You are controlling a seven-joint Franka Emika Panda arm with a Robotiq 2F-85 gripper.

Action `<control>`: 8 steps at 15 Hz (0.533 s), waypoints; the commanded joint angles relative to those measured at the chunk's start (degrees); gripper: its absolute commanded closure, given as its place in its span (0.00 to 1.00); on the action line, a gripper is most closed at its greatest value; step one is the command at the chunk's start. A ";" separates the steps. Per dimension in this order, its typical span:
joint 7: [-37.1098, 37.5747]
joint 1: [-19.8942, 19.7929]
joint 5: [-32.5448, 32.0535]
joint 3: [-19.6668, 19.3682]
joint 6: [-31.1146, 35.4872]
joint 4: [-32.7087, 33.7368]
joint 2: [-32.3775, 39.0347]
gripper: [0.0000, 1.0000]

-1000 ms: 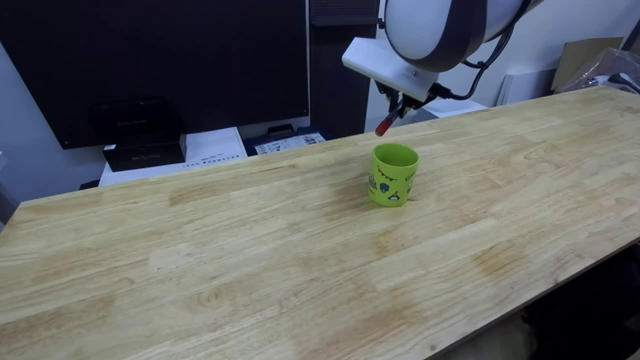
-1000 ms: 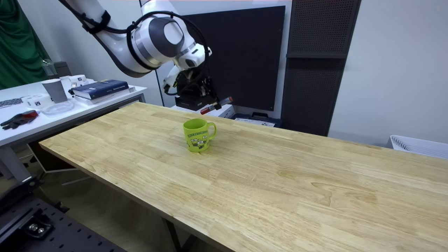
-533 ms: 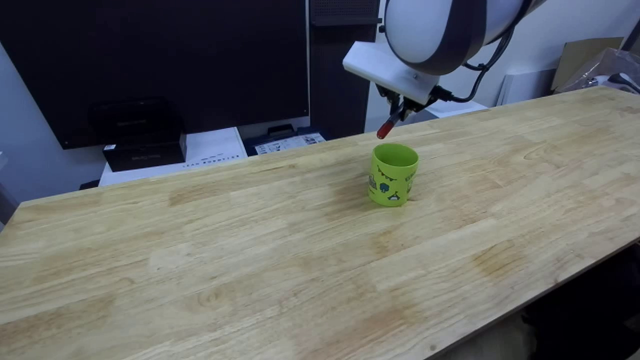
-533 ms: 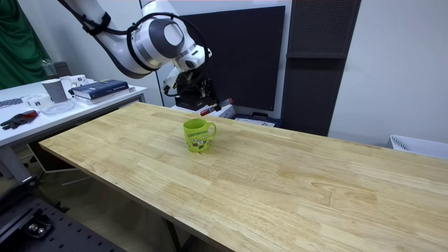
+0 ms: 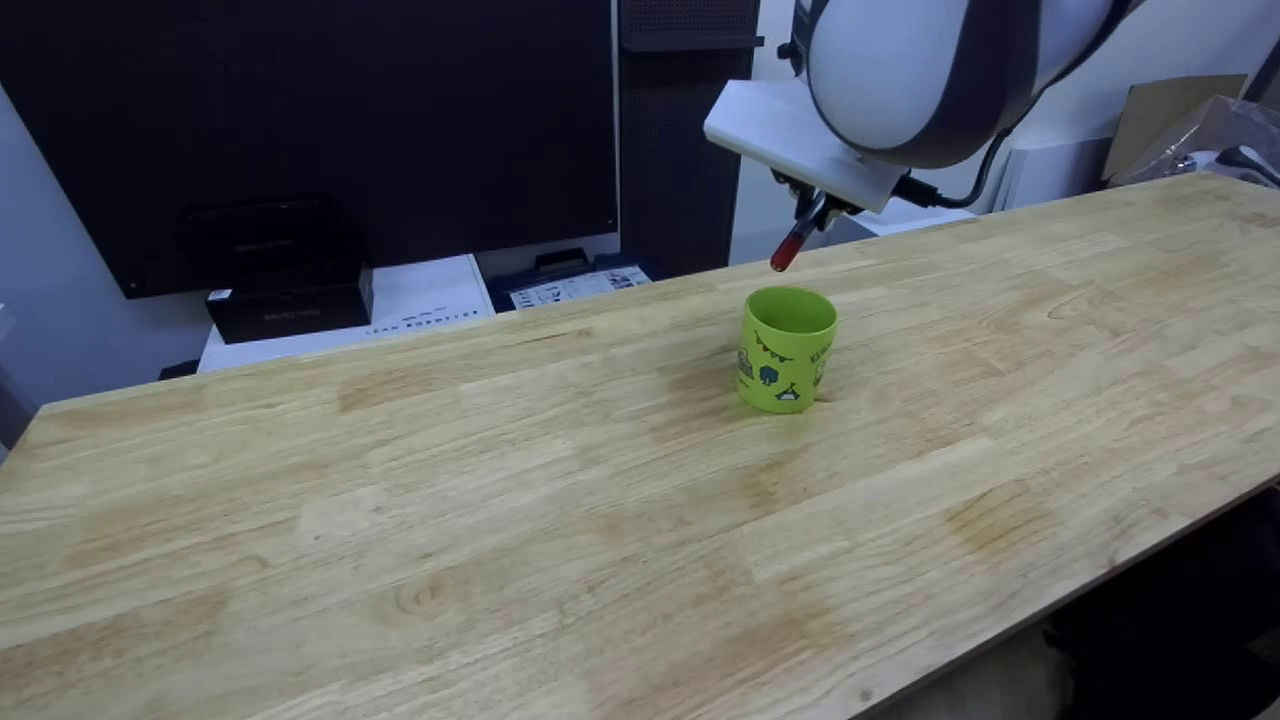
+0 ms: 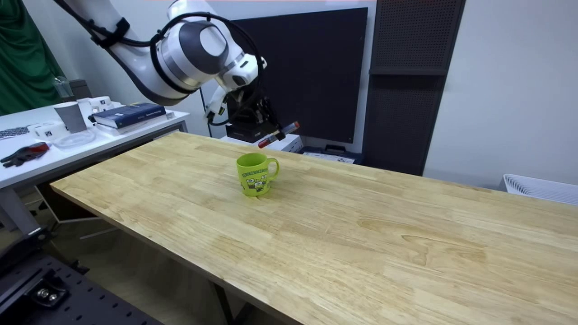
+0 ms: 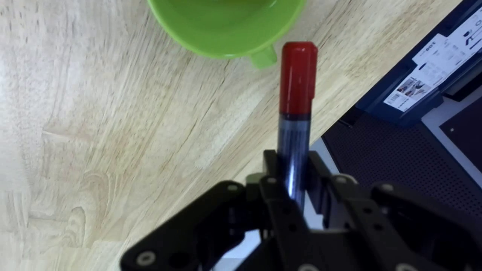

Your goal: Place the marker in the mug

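In the wrist view my gripper (image 7: 292, 164) pinches the red marker (image 7: 298, 79), its red end jutting forward; I judge the pick-up done. In an exterior view it hangs tilted, apart from the lime-green mug (image 5: 786, 355), which stands lower than my gripper on the wooden desk (image 5: 480, 520); aligning, lowering and releasing remain. In an exterior view a dark board (image 6: 316, 67) stands beyond my gripper, a green curtain (image 6: 22, 63) well apart.

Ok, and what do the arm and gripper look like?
The arm is white with dark bands, a strapped-on black cable and a flat white plate near the wrist. The gripper is black, with jointed fingers and round screw heads.
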 commanded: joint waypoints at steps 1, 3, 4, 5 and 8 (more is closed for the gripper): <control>0.44 8.34 2.37 -6.25 3.01 -5.56 0.65 0.95; -0.41 11.83 4.17 -7.99 3.15 -8.00 0.37 0.95; -0.59 13.54 5.13 -8.82 3.46 -8.96 0.65 0.95; -0.75 14.77 6.10 -9.21 3.81 -9.72 0.84 0.95; -1.27 16.34 9.22 -8.98 5.84 -9.85 2.64 0.95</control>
